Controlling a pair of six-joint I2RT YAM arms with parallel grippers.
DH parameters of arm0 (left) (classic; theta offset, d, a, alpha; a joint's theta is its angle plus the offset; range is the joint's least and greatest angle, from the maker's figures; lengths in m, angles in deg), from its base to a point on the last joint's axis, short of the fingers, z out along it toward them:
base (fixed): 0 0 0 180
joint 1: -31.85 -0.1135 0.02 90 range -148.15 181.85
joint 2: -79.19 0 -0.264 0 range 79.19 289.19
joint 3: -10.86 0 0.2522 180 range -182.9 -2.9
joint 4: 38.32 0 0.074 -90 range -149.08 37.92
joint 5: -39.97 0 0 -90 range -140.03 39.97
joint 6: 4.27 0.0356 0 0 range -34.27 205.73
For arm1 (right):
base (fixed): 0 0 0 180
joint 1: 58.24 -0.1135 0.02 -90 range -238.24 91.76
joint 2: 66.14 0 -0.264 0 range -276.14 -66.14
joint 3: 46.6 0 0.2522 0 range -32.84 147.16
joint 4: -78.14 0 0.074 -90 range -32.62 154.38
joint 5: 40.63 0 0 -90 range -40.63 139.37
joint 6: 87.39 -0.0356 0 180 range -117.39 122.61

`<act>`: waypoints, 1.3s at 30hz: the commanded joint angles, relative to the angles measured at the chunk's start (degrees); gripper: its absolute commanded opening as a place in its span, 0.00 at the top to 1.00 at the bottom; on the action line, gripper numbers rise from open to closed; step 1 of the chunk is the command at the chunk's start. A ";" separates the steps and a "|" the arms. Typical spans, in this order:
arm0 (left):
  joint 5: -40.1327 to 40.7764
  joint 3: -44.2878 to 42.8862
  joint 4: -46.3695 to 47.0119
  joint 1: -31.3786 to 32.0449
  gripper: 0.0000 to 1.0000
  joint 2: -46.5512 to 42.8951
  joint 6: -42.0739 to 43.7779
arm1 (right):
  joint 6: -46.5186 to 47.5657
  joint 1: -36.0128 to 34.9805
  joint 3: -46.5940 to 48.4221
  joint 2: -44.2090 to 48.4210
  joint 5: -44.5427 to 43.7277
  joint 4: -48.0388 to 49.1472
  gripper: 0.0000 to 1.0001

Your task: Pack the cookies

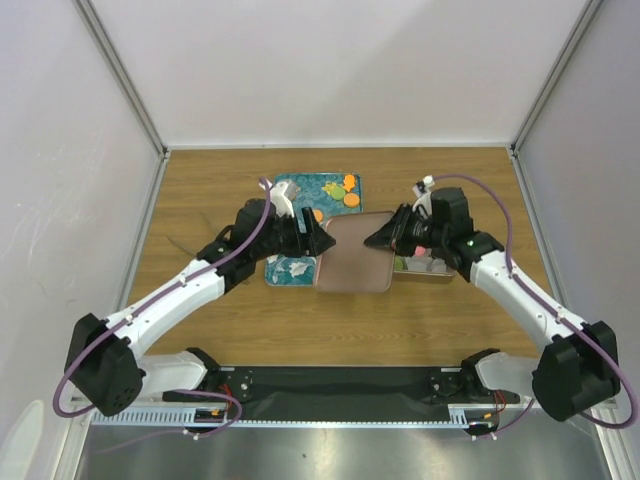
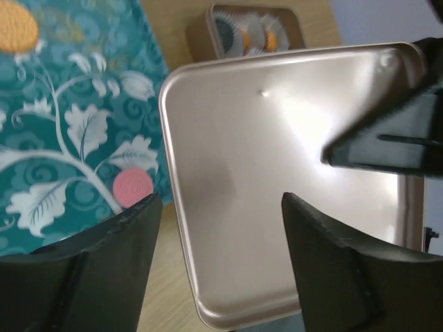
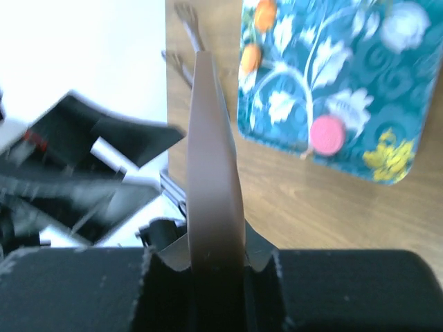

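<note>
Right wrist | R hand (image 3: 214, 259) clamps lid (image 3: 211, 173) edge | L hand (image 2: 218, 200) spread

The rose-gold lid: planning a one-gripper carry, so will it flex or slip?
Probably stiff: the lid stands straight and unbent in the right gripper. Its satin, softly shining face looks slippery, so pinched at one edge it may pivot.

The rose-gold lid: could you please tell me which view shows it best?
Left wrist: the rose-gold lid fills it, face-on. Top external shows it small, from above; right wrist shows only its edge.
</note>
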 commanded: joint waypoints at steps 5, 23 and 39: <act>8.18 -12.85 -3.93 5.78 0.12 -2.00 14.90 | 2.49 8.12 16.65 -10.25 5.93 -10.30 1.00; 27.74 -1.27 36.12 27.42 0.03 1.61 77.57 | -0.58 14.98 39.79 -26.52 11.04 -17.43 1.00; 29.40 -0.11 59.87 27.43 0.04 18.48 91.20 | -2.69 15.16 35.05 -21.43 9.72 -17.08 1.00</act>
